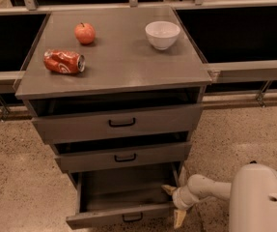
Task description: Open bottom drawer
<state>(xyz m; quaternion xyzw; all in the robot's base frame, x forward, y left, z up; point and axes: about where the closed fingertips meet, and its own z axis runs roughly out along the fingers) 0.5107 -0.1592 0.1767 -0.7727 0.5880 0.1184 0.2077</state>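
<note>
The bottom drawer (121, 220) is the lowest and narrowest of the grey cabinet's three. It stands pulled out, its inside bare, with a small black loop handle (132, 218) on its front. My gripper (174, 205) is at the right end of the drawer's front, on a white arm coming in from the lower right. It is open. One fingertip (169, 189) points into the drawer and the other (179, 219) lies outside the front, so they straddle the front's right corner.
The middle drawer (123, 157) and the top drawer (121, 123) are each slightly ajar. On the cabinet top (118, 66) are an apple (85, 33), a crushed red can (63, 62) and a white bowl (162, 34). My white arm is at the lower right above speckled floor.
</note>
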